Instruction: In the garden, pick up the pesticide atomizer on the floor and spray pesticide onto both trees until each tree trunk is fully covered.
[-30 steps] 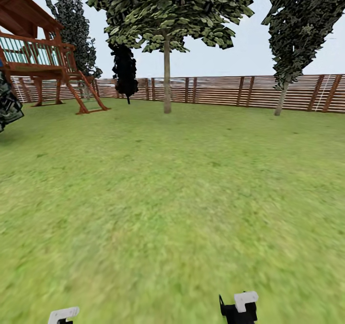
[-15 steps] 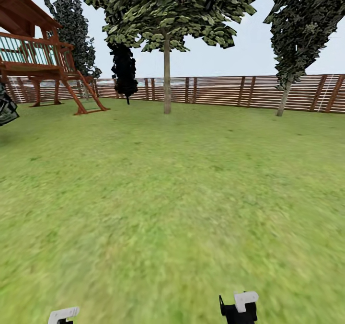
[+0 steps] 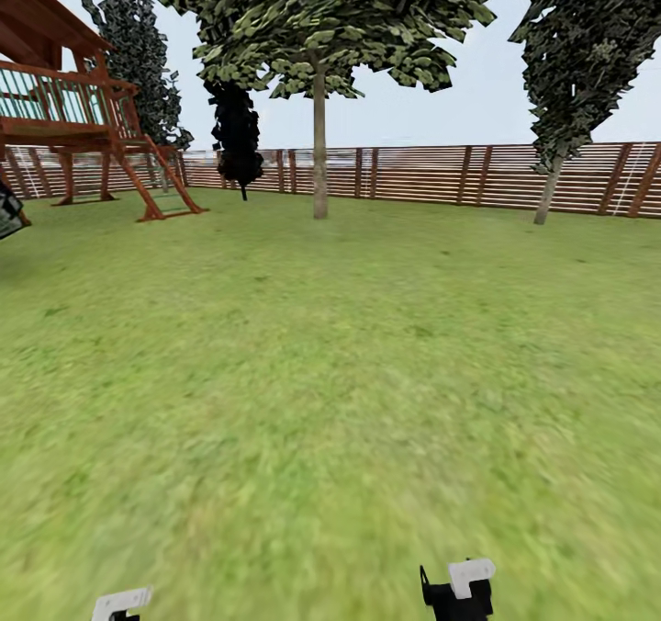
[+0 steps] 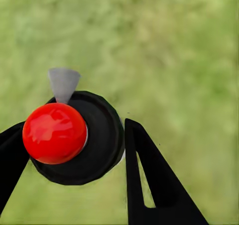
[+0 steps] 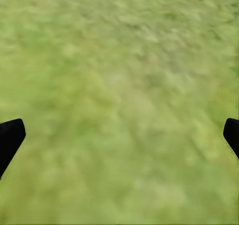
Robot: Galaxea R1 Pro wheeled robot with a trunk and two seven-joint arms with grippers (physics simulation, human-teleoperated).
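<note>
The left claw (image 4: 69, 150) grips the atomizer (image 4: 74, 135); right claw (image 5: 119, 135) is wide open. Next: roll to the tree trunk (image 3: 319, 143) at 12 o'clock.

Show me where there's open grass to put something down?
The widest free patch is the lawn between the tree trunk by the fence and the grippers. The right gripper has bare grass under it. It is crowded at the left, by the wooden play tower, and between the left gripper's fingers, which clamp the sprayer.
</note>
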